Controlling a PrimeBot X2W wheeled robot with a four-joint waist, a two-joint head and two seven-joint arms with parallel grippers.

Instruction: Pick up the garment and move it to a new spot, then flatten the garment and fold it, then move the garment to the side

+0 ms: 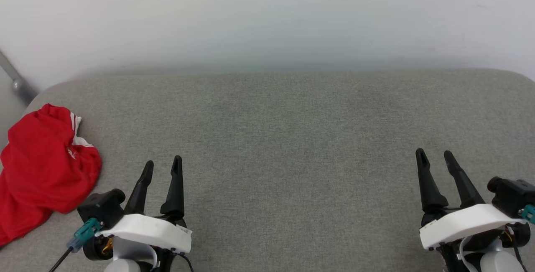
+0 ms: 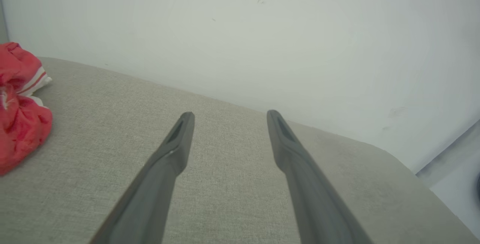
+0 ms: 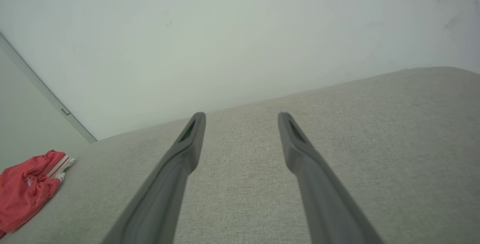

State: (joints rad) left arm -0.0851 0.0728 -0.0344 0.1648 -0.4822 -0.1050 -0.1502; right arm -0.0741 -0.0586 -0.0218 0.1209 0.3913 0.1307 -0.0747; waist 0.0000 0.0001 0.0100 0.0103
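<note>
red garment (image 1: 42,167) with white-striped trim; grey cushion (image 1: 292,138); black claws.

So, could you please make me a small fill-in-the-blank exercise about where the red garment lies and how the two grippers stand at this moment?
1. The garment lies crumpled on the robot's far ____ side of the grey fabric surface.
2. The main colour of the garment is ____.
3. The striped trim showing at its edge is red and ____.
4. The left gripper and the right gripper both stand ____, with nothing between their fingers.

Missing words: left, red, white, open.
</note>
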